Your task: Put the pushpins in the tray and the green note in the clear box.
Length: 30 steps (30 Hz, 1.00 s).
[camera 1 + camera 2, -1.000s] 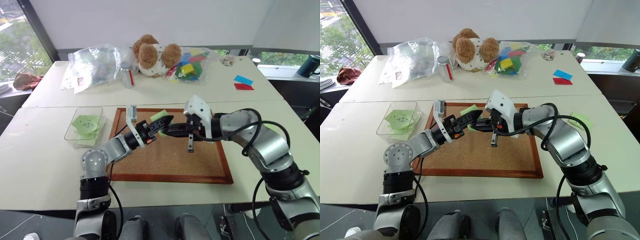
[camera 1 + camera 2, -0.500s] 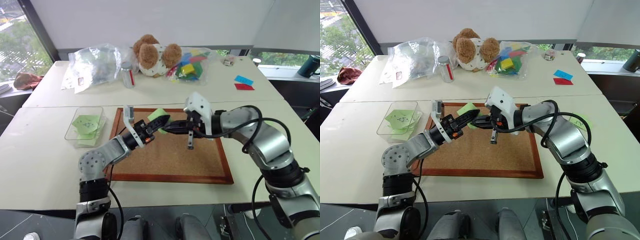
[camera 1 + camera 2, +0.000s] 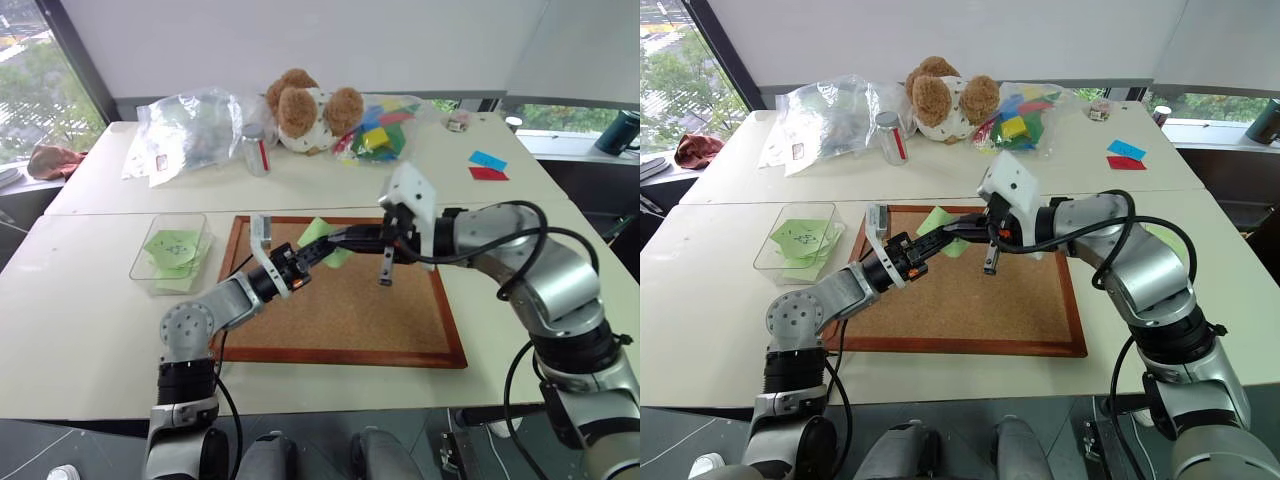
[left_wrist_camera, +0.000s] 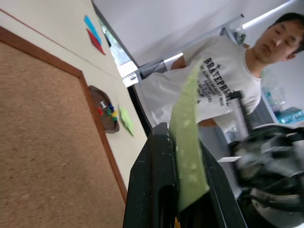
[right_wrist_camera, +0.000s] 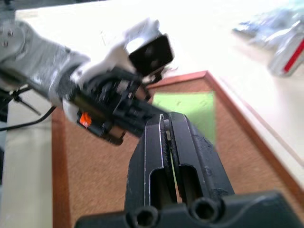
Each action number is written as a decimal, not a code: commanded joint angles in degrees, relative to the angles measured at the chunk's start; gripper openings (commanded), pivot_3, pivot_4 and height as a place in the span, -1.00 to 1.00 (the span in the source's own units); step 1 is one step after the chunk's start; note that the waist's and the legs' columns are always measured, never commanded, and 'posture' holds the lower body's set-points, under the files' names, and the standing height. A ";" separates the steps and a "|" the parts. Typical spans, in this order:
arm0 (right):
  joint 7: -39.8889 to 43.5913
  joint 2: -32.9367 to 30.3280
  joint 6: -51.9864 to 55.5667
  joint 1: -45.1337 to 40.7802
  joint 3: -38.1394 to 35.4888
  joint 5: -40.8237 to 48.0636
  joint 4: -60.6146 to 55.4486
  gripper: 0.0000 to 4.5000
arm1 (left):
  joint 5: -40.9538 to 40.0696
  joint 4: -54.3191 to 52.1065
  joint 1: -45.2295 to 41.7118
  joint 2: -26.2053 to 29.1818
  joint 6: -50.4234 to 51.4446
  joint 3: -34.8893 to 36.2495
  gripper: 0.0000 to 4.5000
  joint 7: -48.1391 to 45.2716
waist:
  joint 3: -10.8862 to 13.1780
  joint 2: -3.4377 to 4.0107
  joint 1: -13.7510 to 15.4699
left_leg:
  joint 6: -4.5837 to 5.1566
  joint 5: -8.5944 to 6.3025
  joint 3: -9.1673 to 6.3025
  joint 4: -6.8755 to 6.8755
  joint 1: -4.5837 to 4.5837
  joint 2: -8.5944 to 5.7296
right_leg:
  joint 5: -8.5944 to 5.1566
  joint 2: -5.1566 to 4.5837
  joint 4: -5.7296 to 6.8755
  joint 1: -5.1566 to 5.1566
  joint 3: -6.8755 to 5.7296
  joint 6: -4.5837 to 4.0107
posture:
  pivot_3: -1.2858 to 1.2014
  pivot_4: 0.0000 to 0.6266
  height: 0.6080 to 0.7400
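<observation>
Above the corkboard we see the left gripper pinching the green note edge-on, the right gripper closed with its tips beside that note, and the clear box well left.

— Can you read anything from where you stand?
— Just one word: "BRAVEPRI…" in dark capitals across the white T-shirt of the person beyond my left wrist. The smaller lines under it are too fine to read.
</observation>
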 commanded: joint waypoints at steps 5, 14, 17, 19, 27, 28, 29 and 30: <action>-1.25 -2.09 1.01 -1.45 -4.52 1.59 -0.85 -1.00 | -0.07 -0.40 -0.07 0.73 -1.82 0.52 -0.96 -0.84 | 0.00 0.00 0.01 | 0.01 0.00 0.00 0.00 0.00 0.00 | 0.00 0.00 0.00 0.00 0.00 0.00 | 0.03 -0.52 1.00; -7.11 -6.17 -2.69 1.33 -11.82 -4.23 21.31 -1.00 | -2.75 -1.32 -0.36 1.34 -1.71 1.89 -0.96 -0.15 | 0.01 -0.02 0.09 | 0.01 -0.01 0.01 0.02 0.00 -0.01 | 0.00 -0.02 -0.04 0.06 0.01 0.00 | 0.03 -0.52 1.00; -8.02 -7.16 -6.22 1.61 -11.43 -7.59 33.01 -1.00 | -3.23 -1.83 -0.17 1.49 -1.73 1.86 -0.96 0.15 | 0.01 -0.02 0.05 | 0.00 0.00 0.02 -0.01 0.00 -0.01 | 0.00 -0.01 -0.04 0.05 0.01 0.00 | 0.03 -0.52 1.00; -7.90 -7.24 -8.59 1.61 -10.78 -9.15 37.42 -1.00 | -3.30 -2.01 -0.05 1.61 -1.85 1.73 -0.96 0.23 | 0.01 -0.02 0.03 | 0.00 0.00 0.02 -0.03 0.00 -0.01 | 0.00 0.01 -0.04 0.04 0.01 0.00 | 0.03 -0.52 1.00; -7.03 -5.03 -13.99 1.05 -9.99 -12.19 50.87 -1.00 | -3.03 -2.94 0.41 1.73 -2.40 1.47 -0.96 0.29 | 0.01 -0.02 -0.02 | -0.01 0.01 0.06 -0.01 0.00 -0.01 | 0.00 0.05 -0.03 0.04 0.04 0.00 | 0.03 -0.52 1.00; -6.86 -4.93 -14.03 1.08 -9.95 -12.26 51.43 -1.00 | -3.02 -3.01 0.46 1.72 -2.43 1.47 -0.96 0.33 | 0.01 -0.02 -0.02 | -0.01 0.01 0.06 -0.01 0.00 -0.01 | 0.00 0.05 -0.03 0.04 0.04 0.00 | 0.03 -0.52 1.00; -6.76 -4.75 -13.81 1.25 -9.92 -12.34 51.97 -1.00 | -2.93 -3.23 0.63 1.75 -2.45 1.39 -0.96 0.29 | 0.01 -0.02 -0.02 | -0.01 0.01 0.06 -0.01 0.00 -0.01 | 0.00 0.05 -0.03 0.04 0.03 0.00 | 0.03 -0.52 1.00; -6.68 -4.63 -13.70 1.33 -9.92 -12.42 52.38 -1.00 | -2.87 -3.39 0.75 1.77 -2.47 1.34 -0.96 0.27 | 0.01 -0.02 -0.02 | -0.02 0.01 0.06 -0.01 0.00 -0.01 | 0.00 0.05 -0.03 0.04 0.03 0.00 | 0.03 -0.52 1.00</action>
